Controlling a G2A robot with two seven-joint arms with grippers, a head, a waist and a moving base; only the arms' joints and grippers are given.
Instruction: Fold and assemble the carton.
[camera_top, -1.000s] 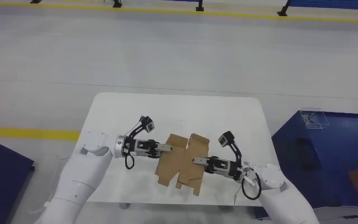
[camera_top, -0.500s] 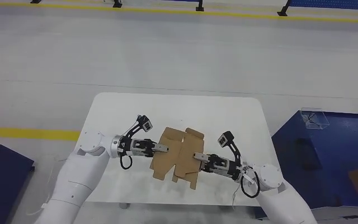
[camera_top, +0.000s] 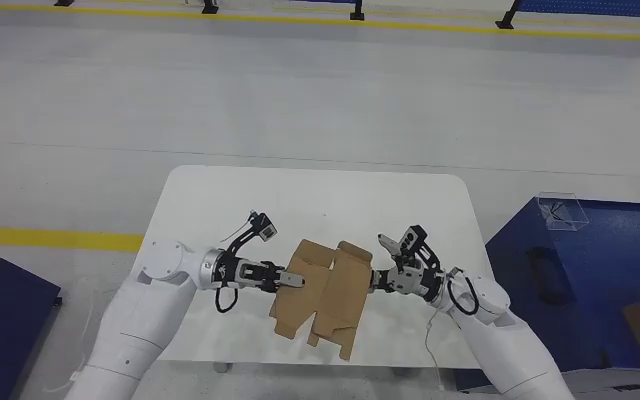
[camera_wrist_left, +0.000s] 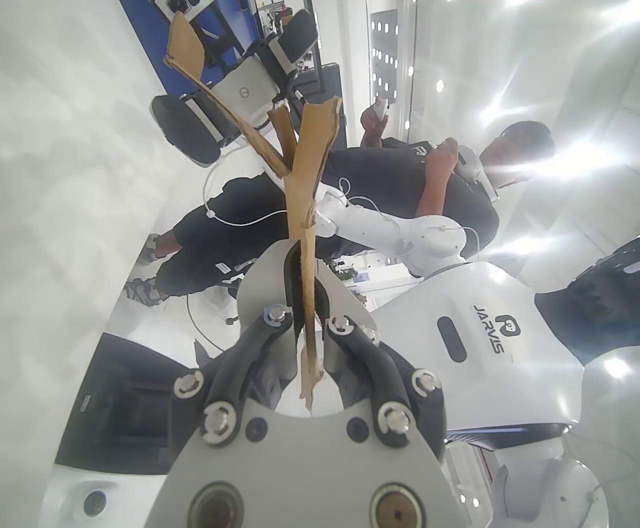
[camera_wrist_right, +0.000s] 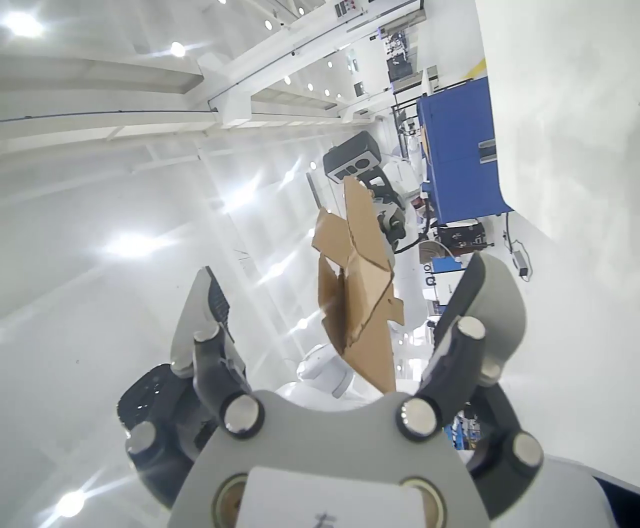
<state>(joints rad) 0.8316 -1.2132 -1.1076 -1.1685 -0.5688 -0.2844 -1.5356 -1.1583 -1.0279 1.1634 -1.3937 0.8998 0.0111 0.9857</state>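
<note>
A flattened brown carton (camera_top: 325, 290) with loose flaps hangs above the front middle of the white table (camera_top: 300, 195). My left gripper (camera_top: 294, 281) is shut on its left edge; in the left wrist view the cardboard (camera_wrist_left: 306, 170) runs edge-on between the clamped fingers (camera_wrist_left: 280, 280) of that gripper (camera_wrist_left: 303, 280). My right gripper (camera_top: 379, 280) sits at the carton's right edge. In the right wrist view its fingers (camera_wrist_right: 202, 305) are spread wide, and the carton (camera_wrist_right: 360, 295) stands between them without being clamped; that gripper (camera_wrist_right: 340, 280) is open.
A blue cabinet (camera_top: 570, 270) stands right of the table, with a small clear box (camera_top: 560, 208) on top. The table's back half (camera_top: 320, 180) is bare. A yellow floor line (camera_top: 70, 239) runs at the left.
My right gripper has let go of the carton's right edge, opened and drawn back to the right, its wrist turned. The carton, still in the left gripper, has stayed about where it was.
</note>
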